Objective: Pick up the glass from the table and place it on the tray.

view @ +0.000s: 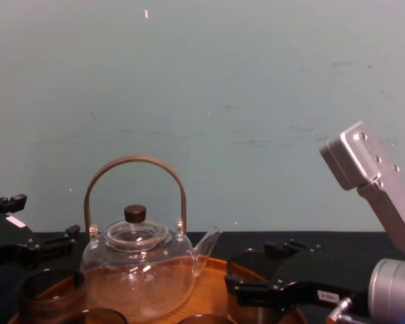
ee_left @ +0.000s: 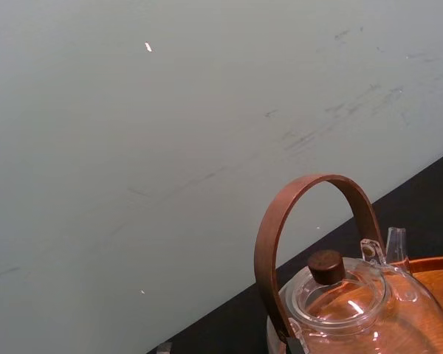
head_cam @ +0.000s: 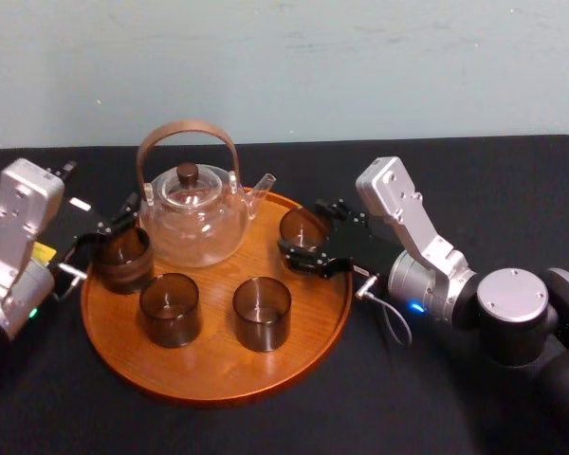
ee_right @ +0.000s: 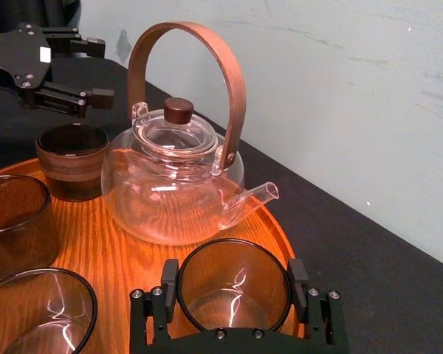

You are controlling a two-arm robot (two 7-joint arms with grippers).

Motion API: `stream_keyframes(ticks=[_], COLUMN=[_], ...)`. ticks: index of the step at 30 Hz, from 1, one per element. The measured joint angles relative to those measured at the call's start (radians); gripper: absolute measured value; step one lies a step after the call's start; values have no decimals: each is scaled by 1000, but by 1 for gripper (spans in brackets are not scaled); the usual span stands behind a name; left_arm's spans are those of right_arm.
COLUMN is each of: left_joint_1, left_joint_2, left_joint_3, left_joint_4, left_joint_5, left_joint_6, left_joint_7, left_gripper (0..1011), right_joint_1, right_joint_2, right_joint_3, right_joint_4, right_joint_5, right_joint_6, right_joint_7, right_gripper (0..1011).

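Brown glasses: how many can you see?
4, all on the tray. The right glass sits between the right gripper's fingers, the left glass is by the left gripper, and the front-left glass and front-right glass stand side by side. None seems hidden.

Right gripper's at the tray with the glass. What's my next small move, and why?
Probably open the right gripper and back away: its fingers clasp the glass, which already seems to rest on the tray beside the teapot. The left gripper hangs open by the banded cup.
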Motion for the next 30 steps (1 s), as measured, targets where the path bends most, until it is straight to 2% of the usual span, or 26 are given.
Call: stream_keyframes(ticks=[15,21,30], left_joint_1=[0,0,0], left_joint_2=[0,0,0], left_joint_3=[0,0,0], left_joint_4=[0,0,0], left_joint_5=[0,0,0], left_joint_6=[0,0,0], left_joint_7=[0,0,0], left_gripper=[1002,1001,1001], right_joint_1=[4,4,3], right_joint_2=[-6,-5,-5], right_joint_3=[-3,-3,0], right_joint_4=[12,10,9], right_joint_5=[-13,-11,-8], right_joint_6=[-8,-8,-8], right_joint_7=[-6,-6,-3], right_gripper=[908,1000,1002])
